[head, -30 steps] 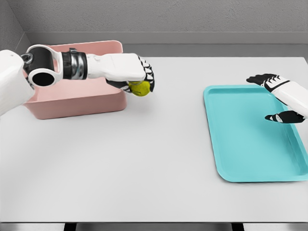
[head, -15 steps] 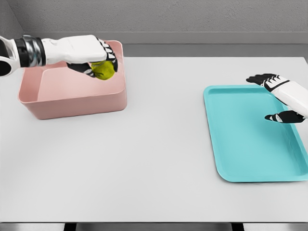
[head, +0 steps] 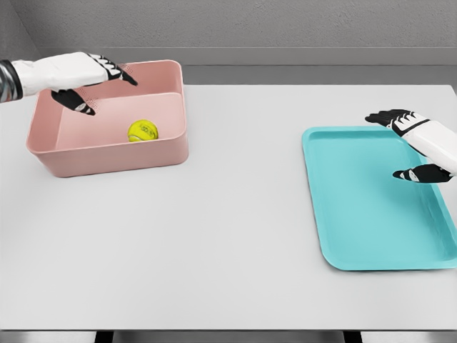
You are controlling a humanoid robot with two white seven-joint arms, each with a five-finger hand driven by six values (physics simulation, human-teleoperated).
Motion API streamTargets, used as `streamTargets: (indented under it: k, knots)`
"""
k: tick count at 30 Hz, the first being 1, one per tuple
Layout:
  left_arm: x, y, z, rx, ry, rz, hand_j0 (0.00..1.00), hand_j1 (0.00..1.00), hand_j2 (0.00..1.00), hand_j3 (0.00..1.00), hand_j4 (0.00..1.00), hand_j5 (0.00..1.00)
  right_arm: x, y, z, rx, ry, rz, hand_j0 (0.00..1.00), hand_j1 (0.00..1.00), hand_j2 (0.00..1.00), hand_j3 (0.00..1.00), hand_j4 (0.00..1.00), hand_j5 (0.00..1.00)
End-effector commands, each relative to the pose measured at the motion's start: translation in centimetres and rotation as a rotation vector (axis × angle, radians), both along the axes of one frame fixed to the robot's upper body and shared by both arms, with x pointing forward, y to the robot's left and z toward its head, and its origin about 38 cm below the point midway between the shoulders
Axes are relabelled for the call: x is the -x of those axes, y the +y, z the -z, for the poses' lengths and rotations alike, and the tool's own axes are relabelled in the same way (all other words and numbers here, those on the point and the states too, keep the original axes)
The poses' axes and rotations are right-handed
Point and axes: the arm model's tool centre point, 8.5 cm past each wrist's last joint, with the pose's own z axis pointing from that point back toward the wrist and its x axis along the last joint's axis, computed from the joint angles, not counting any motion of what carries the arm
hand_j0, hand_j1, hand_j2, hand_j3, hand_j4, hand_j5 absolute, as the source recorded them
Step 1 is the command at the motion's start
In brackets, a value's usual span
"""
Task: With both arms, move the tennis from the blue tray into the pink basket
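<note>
Small dark printed lettering shows on the tennis ball. At the upper left of the frame, the robot's left hand (head: pixel 80 78) reaches in from the left edge on a white arm and hovers over the pink basket (head: pixel 114 156), its black-tipped fingers (head: pixel 126 76) spread apart and holding nothing. The hand lies roughly level, palm turned downward, fingers pointing right toward the basket's back wall, thumb hanging lower over the basket's inside. The pink basket is a rectangular bin with rounded corners, standing on the white table (head: pixel 228 243) in the upper left. Inside it, the yellow-green tennis ball (head: pixel 143 131) rests on the basket floor, near the front wall and right of the basket's middle, apart from the hand above. At the right edge of the frame, the right hand (head: pixel 418 150) hovers over the far right side of the blue tray (head: pixel 335 214), fingers loosely spread and pointing left, thumb below them, gripping nothing. The blue tray is a shallow turquoise rectangle with a low rim, lying flat on the right part of the table, well apart from the basket.
</note>
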Motion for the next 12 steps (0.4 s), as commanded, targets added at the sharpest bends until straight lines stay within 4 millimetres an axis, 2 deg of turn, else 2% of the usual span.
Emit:
streamTargets:
  k: [1,2,5,8,12]
  knots:
    - [0.4,2.0,-0.4,0.018,0.004,-0.042,1.0,1.0,1.0,1.0,1.0,1.0,0.0,0.0,-0.1,-0.008,0.0,0.001,1.0,1.0,1.0,1.0,1.0,1.0]
    - [1.0,3.1,0.6,0.028,0.032,-0.063,1.0,1.0,1.0,1.0,1.0,1.0,0.0,0.0,-0.1,-0.008,0.0,0.001,1.0,1.0,1.0,1.0,1.0,1.0]
    - [1.7,5.6,0.1,0.064,0.043,-0.117,1.0,1.0,1.0,1.0,1.0,1.0,0.0,0.0,-0.1,-0.008,0.0,0.001,1.0,1.0,1.0,1.0,1.0,1.0]
    - [2.2,7.0,0.0,0.055,0.045,-0.145,1.0,1.0,1.0,1.0,1.0,1.0,0.0,0.0,-0.1,-0.008,0.0,0.001,1.0,1.0,1.0,1.0,1.0,1.0]
    - [2.3,7.4,-0.5,0.064,0.033,-0.153,1.0,1.0,1.0,1.0,1.0,1.0,0.0,-0.2,-0.2,-0.007,-0.004,0.005,1.0,1.0,1.0,1.0,1.0,1.0]
